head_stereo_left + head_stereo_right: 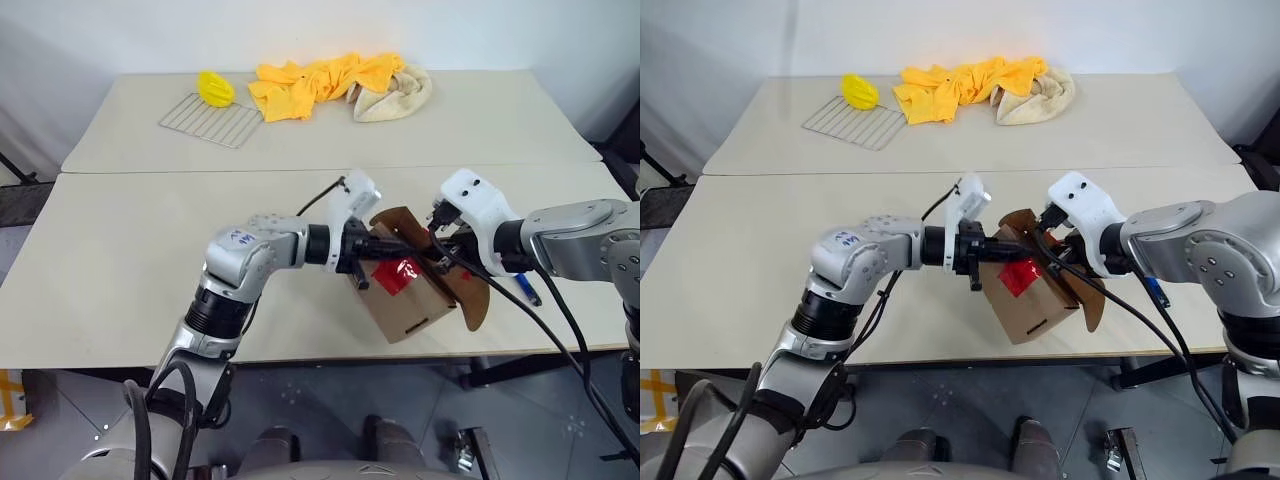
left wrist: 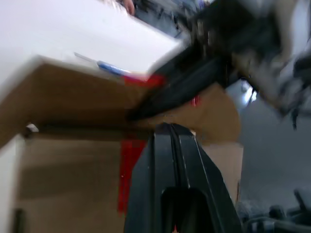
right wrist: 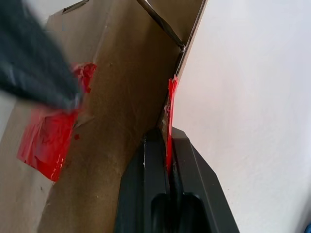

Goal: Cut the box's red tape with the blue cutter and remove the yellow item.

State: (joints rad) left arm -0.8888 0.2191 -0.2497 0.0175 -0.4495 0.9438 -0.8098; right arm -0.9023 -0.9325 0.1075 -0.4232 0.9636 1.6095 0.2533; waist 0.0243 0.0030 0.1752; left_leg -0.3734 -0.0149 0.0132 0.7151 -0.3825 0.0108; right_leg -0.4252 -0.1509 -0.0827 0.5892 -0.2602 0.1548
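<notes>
We are holding the box (image 1: 405, 300) on the surface (image 1: 120, 260) with the right pincer: right pincer (image 3: 167, 145) clamped on a flap edge bearing red tape (image 1: 398, 272), left pincer (image 2: 170, 133) fully closed, pressing the box top; blue cutter (image 1: 527, 291) lying just beyond the right pincer

arms: silver-grey metal segments, black joint rings
wrists: white housings
cables: black, looping
fingers: black (image 2: 170, 194)

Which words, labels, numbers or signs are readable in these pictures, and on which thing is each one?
None can be read.
Left arm: small blue marks on a white patch, too small to read.
Box: no print visible; red tape is plain.
</notes>
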